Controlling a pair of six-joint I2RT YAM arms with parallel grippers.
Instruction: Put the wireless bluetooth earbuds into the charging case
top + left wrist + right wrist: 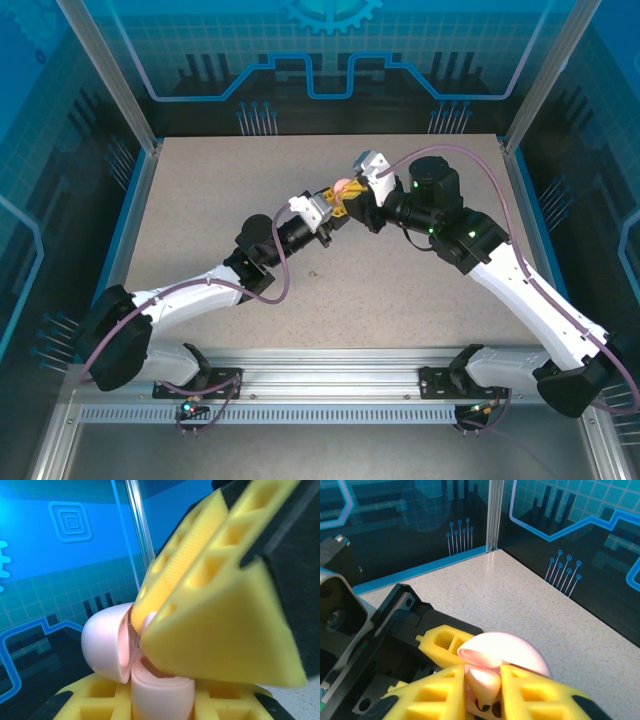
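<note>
Speckled beige tabletop [200, 220] is walled in by blue printed panels, with aluminium posts at the far corners and a blue rim along both sides. The landmark is the pink round case [343, 186], near mid-table, where the two arms meet. From the case the tabletop runs well away on every side before it reaches rim or wall; the nearest obstructions to the case are the two arms themselves, one slanting in from each near corner. Count: one case, one earbud seen, two grippers. The case [107, 645] stands open, its domed lid hinged back. The left gripper [161, 700] is closed onto the lower half of the case, a yellow finger on either side and touching it. The right gripper [482, 690] comes at the case from the opposite side, its jaws set narrowly apart and pinching a small pinkish earbud [482, 677] at the mouth of the case, just in front of the raised lid. Whether the earbud is seated cannot be told. Fingers [220, 620] of the right gripper crowd against the case opening.
</note>
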